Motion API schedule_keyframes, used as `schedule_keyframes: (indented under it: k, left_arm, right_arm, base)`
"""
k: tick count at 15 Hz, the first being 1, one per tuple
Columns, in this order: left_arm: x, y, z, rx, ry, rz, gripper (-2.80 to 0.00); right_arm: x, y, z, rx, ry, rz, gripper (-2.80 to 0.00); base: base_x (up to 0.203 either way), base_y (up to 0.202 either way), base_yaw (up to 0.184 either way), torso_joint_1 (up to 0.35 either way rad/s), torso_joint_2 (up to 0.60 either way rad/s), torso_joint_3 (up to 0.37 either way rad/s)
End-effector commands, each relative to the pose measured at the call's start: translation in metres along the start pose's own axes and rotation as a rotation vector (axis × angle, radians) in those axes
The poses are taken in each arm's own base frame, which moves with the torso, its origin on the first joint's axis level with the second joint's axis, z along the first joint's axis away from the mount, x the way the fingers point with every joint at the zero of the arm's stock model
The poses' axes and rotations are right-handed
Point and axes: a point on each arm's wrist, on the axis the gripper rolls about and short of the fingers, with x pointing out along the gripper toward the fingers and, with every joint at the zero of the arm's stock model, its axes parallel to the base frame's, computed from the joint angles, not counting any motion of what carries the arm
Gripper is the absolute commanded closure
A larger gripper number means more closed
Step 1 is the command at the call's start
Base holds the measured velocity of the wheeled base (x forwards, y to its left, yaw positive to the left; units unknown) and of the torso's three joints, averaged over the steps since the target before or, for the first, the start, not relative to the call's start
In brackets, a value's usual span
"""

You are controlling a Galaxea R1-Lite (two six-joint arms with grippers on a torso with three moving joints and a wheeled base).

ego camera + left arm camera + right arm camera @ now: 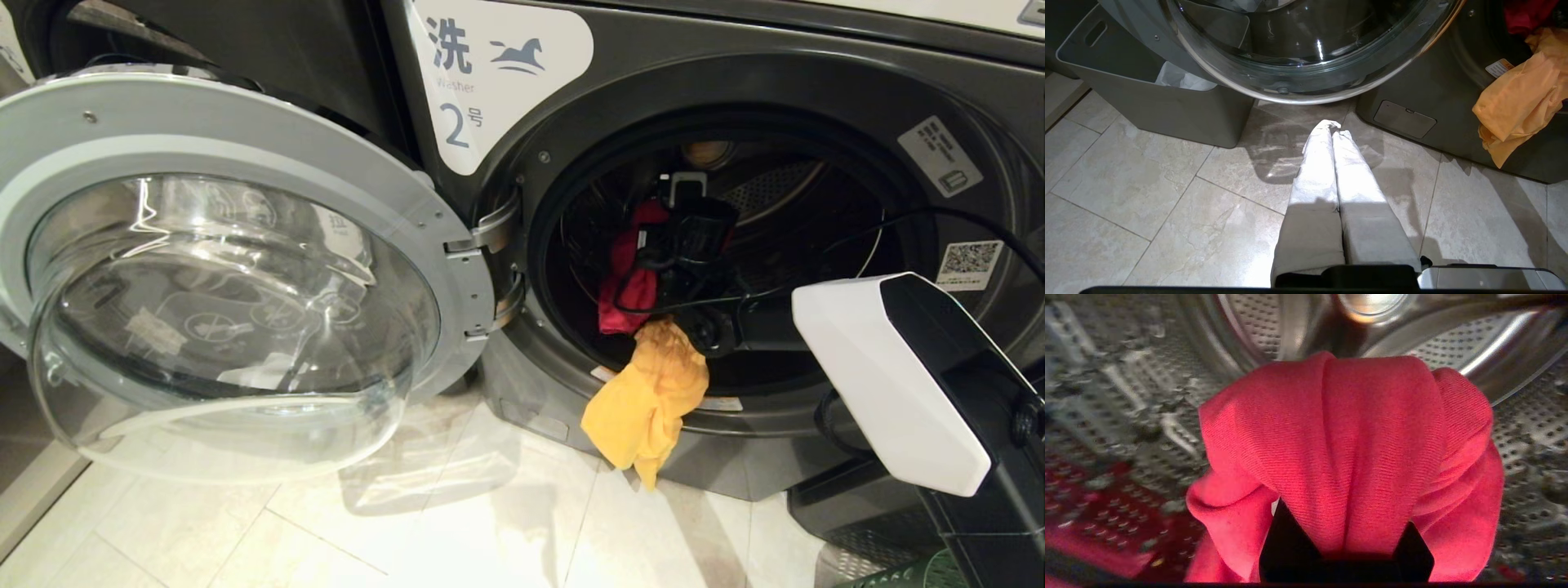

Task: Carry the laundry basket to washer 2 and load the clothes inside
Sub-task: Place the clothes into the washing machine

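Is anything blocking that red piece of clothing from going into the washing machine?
Nothing visible does. The door of washer 2 is swung wide open, and the right hand is already inside the drum, shut on the red garment. The yellow cloth hangs over the lower rim of the opening, below the hand, not blocking it.

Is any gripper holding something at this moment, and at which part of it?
The right gripper, inside washer 2, holds the pink-red garment by a bunched fold. The left gripper is shut and empty.
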Motion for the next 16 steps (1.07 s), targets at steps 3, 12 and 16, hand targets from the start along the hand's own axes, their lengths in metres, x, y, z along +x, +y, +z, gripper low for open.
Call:
schedule_keyframes:
  k: [3,12,16]
  left_arm:
    - [0.0,0.0,0.0,-0.001,0.0,0.002,0.0]
    - [0.0,0.0,0.0,-0.001,0.0,0.002,0.0]
    - [0.0,0.0,0.0,-0.001,0.0,0.002,0.0]
  right_arm:
    - [-0.001,0.001,-0.012,-0.032,0.043,0.006,-2.8]
    - [-0.011,-0.003,-0.027,0.03,0.255,0.018,-2.8]
    - [-0.033,-0.016,-0.02,-0.014,0.371,0.063,-2.8]
  base:
    - [0.0,0.0,0.0,0.0,0.0,0.0]
    - [0.0,0.0,0.0,0.0,0.0,0.0]
    - [0.0,0.0,0.0,0.0,0.0,0.0]
